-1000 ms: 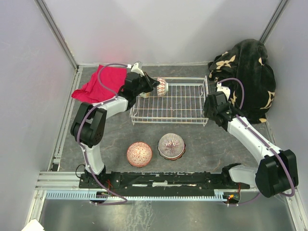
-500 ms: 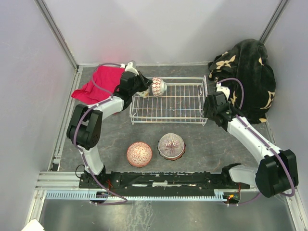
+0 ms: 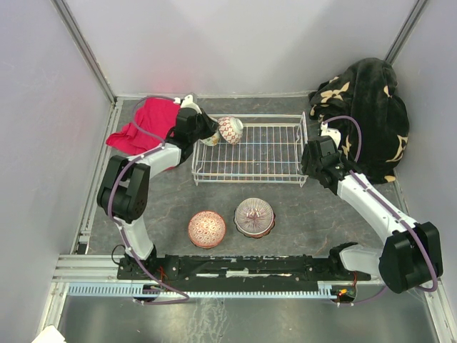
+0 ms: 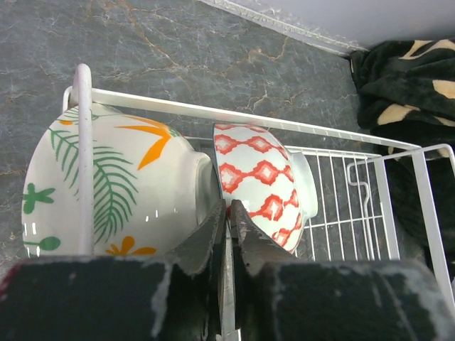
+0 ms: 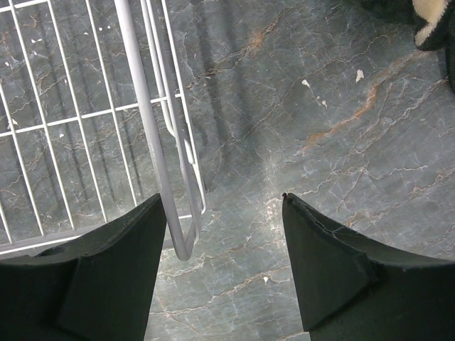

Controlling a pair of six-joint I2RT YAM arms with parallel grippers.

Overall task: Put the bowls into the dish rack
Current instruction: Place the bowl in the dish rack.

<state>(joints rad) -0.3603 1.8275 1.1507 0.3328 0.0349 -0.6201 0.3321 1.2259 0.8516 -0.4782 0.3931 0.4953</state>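
Note:
The white wire dish rack stands at mid table. A leaf-patterned bowl leans on its side at the rack's left end, and it also shows in the top view. My left gripper is shut on a red-diamond bowl and holds it on its side just right of the leaf bowl. In the left wrist view the fingers are pressed together between the two bowls, against the red-diamond bowl. My right gripper is open and empty at the rack's right near corner, with the rack's end wire beside its left finger.
A pink patterned bowl and a brown-purple bowl sit on the table in front of the rack. A red cloth lies at the back left. A black patterned blanket is heaped at the back right.
My left gripper has drawn back to the left with the red-diamond bowl, bringing it close against the leaf bowl. The right arm has not moved.

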